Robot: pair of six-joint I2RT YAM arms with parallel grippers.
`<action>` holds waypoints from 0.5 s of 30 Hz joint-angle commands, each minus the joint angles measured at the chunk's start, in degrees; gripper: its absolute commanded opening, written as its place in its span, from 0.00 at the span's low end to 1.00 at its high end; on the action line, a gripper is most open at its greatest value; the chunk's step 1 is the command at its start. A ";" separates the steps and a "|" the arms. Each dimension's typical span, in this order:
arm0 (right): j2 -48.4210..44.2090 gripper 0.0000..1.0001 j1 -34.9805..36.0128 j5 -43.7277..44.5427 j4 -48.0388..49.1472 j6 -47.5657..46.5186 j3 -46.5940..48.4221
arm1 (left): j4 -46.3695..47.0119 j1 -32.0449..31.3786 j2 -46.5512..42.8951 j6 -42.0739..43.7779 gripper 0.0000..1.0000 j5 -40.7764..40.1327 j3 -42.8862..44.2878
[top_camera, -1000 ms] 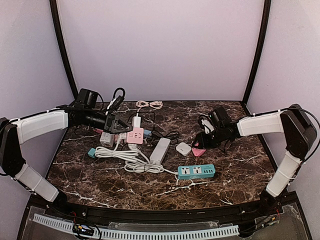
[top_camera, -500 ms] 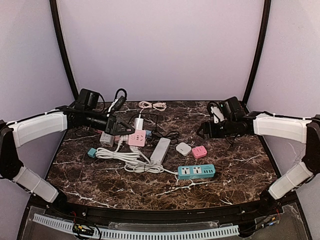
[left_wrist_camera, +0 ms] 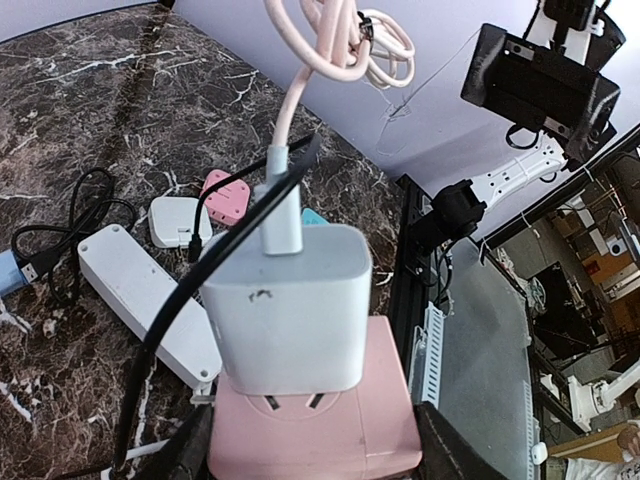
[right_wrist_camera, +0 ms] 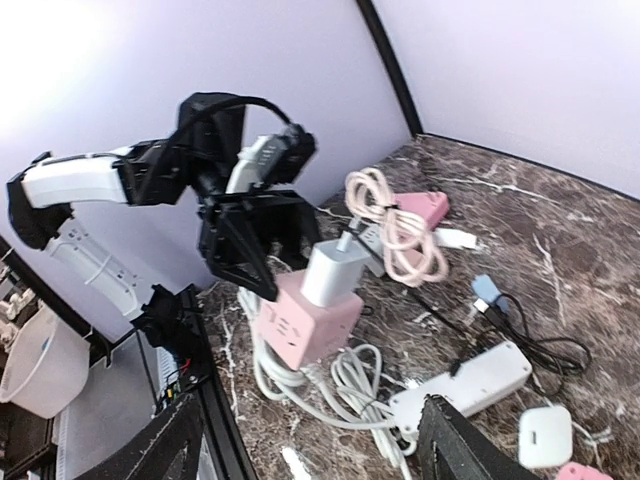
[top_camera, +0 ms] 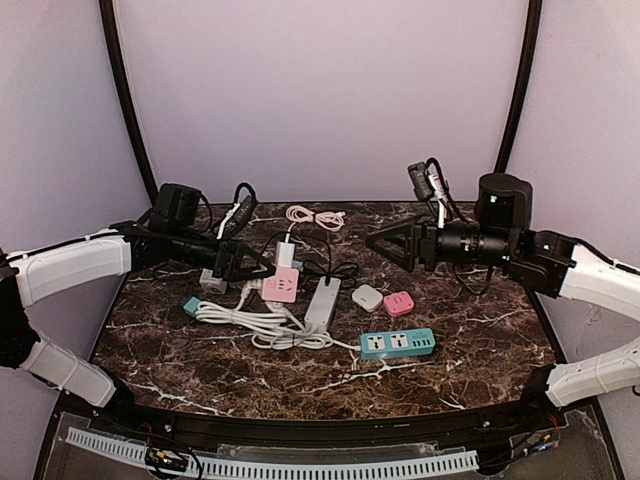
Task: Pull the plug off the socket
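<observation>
The socket is a pink cube [left_wrist_camera: 318, 425], and my left gripper [left_wrist_camera: 315, 450] is shut on its sides. A white plug [left_wrist_camera: 286, 305] sits in its top face, with a pink cable [left_wrist_camera: 296, 95] running up from it. In the top view the socket [top_camera: 281, 286] and plug [top_camera: 286, 254] lie left of centre at the tip of my left gripper [top_camera: 258, 270]. My right gripper [top_camera: 378, 240] hangs open in the air to the right, apart from the plug and pointing at it. Its wrist view shows the plug [right_wrist_camera: 335, 265] on the socket [right_wrist_camera: 300, 322] well beyond its open gripper [right_wrist_camera: 310, 450].
A white power strip [top_camera: 322, 300], a small white adapter [top_camera: 367, 297] and a small pink one [top_camera: 399, 303] lie mid-table. A teal power strip [top_camera: 397, 343] is nearer. A coiled white cord [top_camera: 250, 320], a grey socket [top_camera: 212, 280] and black cables surround the pink cube.
My right arm has risen from the table by the small pink adapter and swung round to face left, with its jaws wider. The left gripper has carried the socket slightly right.
</observation>
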 commanded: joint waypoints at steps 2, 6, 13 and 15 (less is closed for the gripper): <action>3.53 0.70 6.49 -3.38 12.26 4.53 -1.20 | 9.74 -1.22 -2.59 -4.04 0.03 6.88 -0.99; 8.43 0.67 9.99 -2.91 17.47 6.04 0.10 | 14.51 -1.46 -2.66 -7.32 0.03 9.62 -2.07; 15.81 0.67 10.66 -3.39 23.64 8.48 0.97 | 21.83 -1.64 -3.52 -11.93 0.03 13.46 -3.82; 16.82 0.69 10.62 -2.65 23.81 8.34 1.50 | 23.10 -1.74 -3.60 -12.87 0.03 14.15 -4.14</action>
